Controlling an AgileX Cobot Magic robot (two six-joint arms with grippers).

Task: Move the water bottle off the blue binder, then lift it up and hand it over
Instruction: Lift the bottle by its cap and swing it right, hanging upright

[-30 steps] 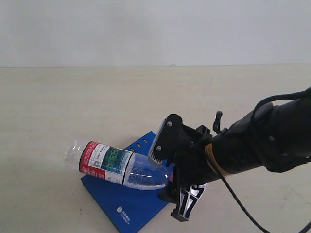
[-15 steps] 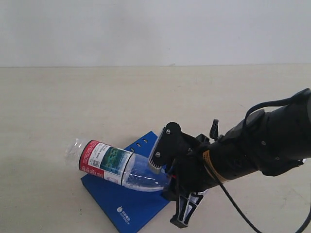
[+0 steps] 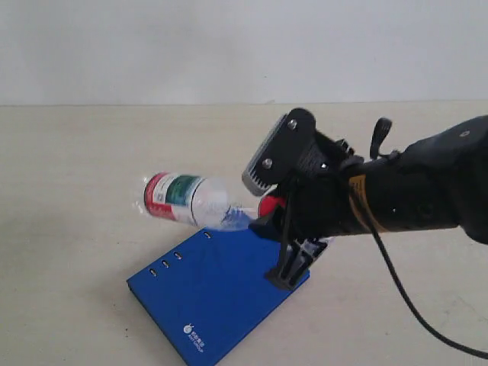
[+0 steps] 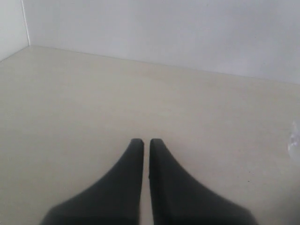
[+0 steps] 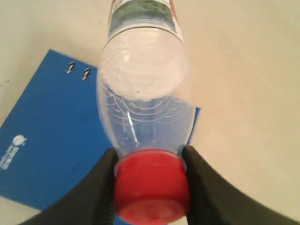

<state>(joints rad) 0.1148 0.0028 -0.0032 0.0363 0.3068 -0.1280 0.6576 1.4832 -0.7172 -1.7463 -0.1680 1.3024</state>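
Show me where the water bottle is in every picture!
Exterior view: water bottle left of centre, just past the blue binder, its red cap in the right pincer.
Left wrist view: not clearly in it; only the shut left pincer and the table.
Right wrist view: water bottle fills the middle.
Shared landmark: the blue binder, in the exterior and right wrist views.
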